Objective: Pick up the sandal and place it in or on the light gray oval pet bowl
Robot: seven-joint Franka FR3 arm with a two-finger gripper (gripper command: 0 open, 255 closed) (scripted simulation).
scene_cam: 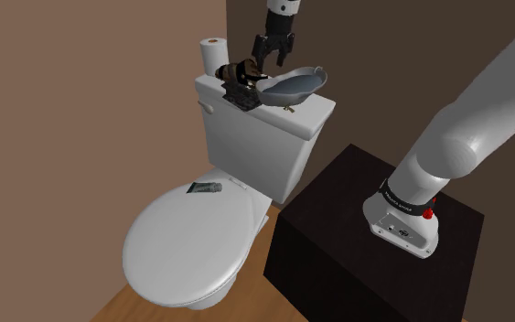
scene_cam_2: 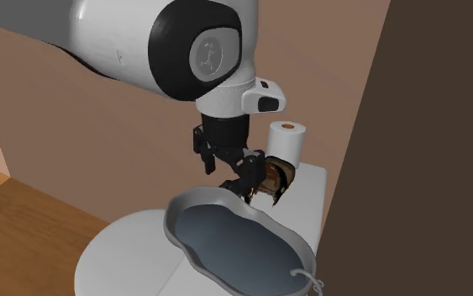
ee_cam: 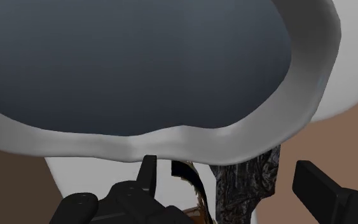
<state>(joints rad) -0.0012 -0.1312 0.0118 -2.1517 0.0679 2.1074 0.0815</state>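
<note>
One sandal (scene_cam: pixel 239 80), one bowl (scene_cam: pixel 294 86), one paper roll (scene_cam: pixel 213 53), one toilet (scene_cam: pixel 180 245)

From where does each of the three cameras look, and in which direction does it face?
Shoulder view: beside the stand, looking down at the toilet; the arm and gripper show.
Second exterior view: close beside the bowl, facing the arm; its wrist and gripper show.
Wrist view: mounted on the gripper, looking along its fingers at the bowl and sandal.
All three share the bowl.
</note>
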